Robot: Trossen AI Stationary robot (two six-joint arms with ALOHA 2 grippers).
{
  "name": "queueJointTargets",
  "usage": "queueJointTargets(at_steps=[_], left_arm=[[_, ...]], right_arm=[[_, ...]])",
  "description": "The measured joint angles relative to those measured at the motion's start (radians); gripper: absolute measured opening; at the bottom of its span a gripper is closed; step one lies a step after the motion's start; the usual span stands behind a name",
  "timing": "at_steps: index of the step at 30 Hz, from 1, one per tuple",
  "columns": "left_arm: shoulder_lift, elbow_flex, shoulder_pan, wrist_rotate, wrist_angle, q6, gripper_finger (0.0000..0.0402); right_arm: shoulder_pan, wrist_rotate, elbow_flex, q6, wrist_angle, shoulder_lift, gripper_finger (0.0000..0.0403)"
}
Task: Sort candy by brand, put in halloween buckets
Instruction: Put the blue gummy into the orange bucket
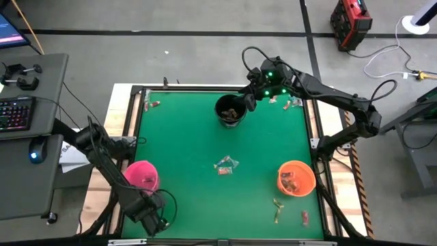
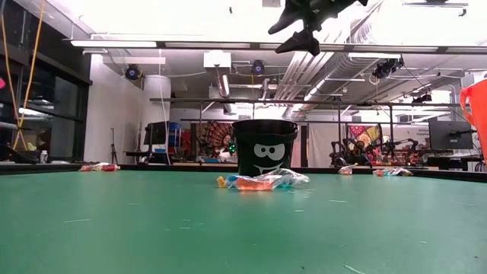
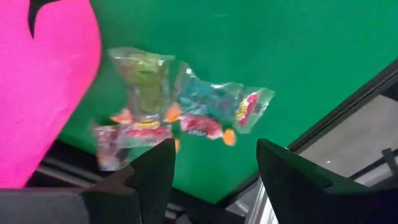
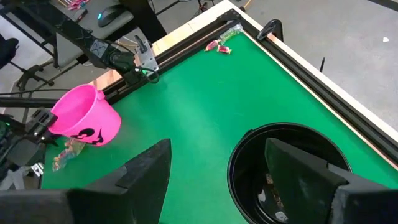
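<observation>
Three halloween buckets stand on the green table: pink (image 1: pixel 141 175) at the near left, black (image 1: pixel 231 109) at the far middle, orange (image 1: pixel 296 178) at the near right. The black and orange ones hold some candy. My left gripper (image 3: pixel 211 174) is open and points down over a clump of candy (image 3: pixel 180 112) in clear wrappers, which lies flat on the green beside the pink bucket (image 3: pixel 43 81). It touches none of it. My right gripper (image 4: pixel 217 180) hangs open above the black bucket (image 4: pixel 292 168).
More candy lies at the table's middle (image 1: pixel 225 165), near the orange bucket (image 1: pixel 276 208), at the far right (image 1: pixel 293 102) and in the far left corner (image 1: pixel 151 104). A dark raised rail (image 1: pixel 136 130) runs round the table. A desk with keyboard (image 1: pixel 15 113) stands left.
</observation>
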Motion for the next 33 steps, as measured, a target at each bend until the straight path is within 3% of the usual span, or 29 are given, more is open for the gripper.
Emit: queueJointTargets(at_steps=[4,11,16,20,26,33], left_arm=[[-0.061,0.000,0.022,-0.018,-0.056,0.034,0.0213],[-0.184,0.000,0.104,-0.157,-0.229,0.118,0.0213],[-0.265,0.009,0.169,-0.218,-0.231,0.154,0.0213],[-0.293,0.035,0.144,-0.252,-0.209,0.131,0.0213],[-0.185,0.036,0.016,-0.142,0.011,0.086,0.0213],[-0.012,0.036,-0.045,0.008,0.131,-0.262,0.0213]], right_arm=[[0.000,0.000,0.000,0.001,0.000,0.000,0.0254],[0.000,0.000,0.000,0.002,0.002,0.000,0.0254],[0.000,0.000,0.000,0.010,0.002,0.000,0.0254],[0.000,0.000,0.000,0.009,0.002,0.000,0.0254],[0.001,0.000,0.000,-0.008,0.002,0.000,0.0254],[0.001,0.001,0.000,-0.024,0.002,0.000,0.0254]])
